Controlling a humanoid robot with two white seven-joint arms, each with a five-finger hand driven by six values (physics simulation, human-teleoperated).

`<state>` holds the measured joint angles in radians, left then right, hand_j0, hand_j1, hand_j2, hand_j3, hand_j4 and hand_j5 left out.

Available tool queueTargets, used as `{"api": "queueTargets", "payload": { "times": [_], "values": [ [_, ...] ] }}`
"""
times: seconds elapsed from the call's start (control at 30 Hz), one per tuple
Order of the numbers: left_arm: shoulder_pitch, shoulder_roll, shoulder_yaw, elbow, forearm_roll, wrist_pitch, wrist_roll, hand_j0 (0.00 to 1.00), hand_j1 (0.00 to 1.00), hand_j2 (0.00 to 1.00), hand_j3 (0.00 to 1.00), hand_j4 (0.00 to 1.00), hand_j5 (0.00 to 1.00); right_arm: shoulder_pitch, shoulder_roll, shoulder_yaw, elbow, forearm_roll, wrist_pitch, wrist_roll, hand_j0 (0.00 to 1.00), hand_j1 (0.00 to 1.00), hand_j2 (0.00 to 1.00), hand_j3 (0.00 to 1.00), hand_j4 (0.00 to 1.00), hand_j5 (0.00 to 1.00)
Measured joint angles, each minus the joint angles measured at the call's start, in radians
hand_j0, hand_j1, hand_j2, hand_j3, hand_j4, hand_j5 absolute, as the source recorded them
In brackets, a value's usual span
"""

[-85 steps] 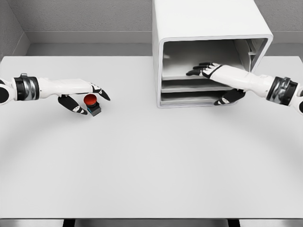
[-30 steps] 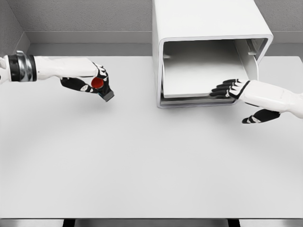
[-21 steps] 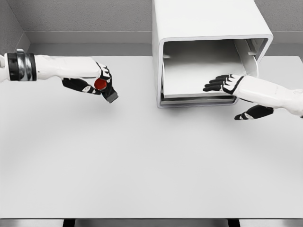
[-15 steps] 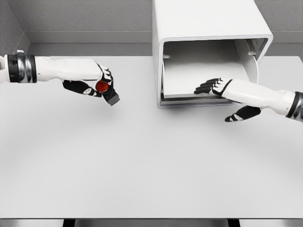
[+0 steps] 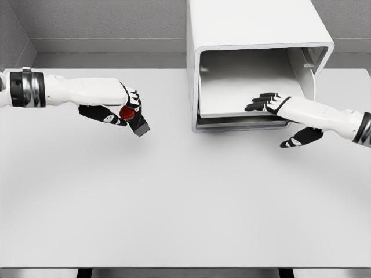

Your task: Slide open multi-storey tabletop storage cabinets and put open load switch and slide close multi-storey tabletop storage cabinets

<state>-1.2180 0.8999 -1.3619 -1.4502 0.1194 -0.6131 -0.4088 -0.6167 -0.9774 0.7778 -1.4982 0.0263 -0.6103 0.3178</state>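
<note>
Left hand (image 5: 119,107) has its fingers curled tight around the load switch (image 5: 132,116), red button showing, held above the table (image 5: 174,202) well left of the cabinet (image 5: 255,58). On the other side, my right hand (image 5: 278,105) lies flat with fingers spread on the top drawer (image 5: 243,92), thumb hanging below the front edge, gripping nothing. I judge the opening step done or nearly so. Left to do: carry the switch across, set it in the drawer, then push the drawer shut.
</note>
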Motion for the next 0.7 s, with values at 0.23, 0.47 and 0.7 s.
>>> {"api": "queueTargets", "payload": {
  "times": [0.23,0.47,0.7],
  "values": [
    [0.0,0.0,0.002,-0.008,0.002,0.0,0.001,0.42,0.42,0.42,0.42,0.42,0.42,0.002,-0.082,0.002,-0.095,-0.006,-0.002,-0.009,1.0,1.0,1.0,1.0,1.0,1.0],
    [-0.002,0.002,0.003,-0.025,0.003,0.0,0.002,0.42,0.42,0.42,0.42,0.42,0.42,0.043,-0.114,0.004,-0.124,-0.011,-0.002,-0.014,1.0,1.0,1.0,1.0,1.0,1.0],
    [-0.001,0.002,0.003,-0.028,0.002,0.0,0.002,0.42,0.42,0.42,0.42,0.42,0.42,0.064,-0.166,0.001,-0.15,-0.013,-0.002,-0.053,1.0,1.0,1.0,1.0,1.0,1.0]
  ]
}}
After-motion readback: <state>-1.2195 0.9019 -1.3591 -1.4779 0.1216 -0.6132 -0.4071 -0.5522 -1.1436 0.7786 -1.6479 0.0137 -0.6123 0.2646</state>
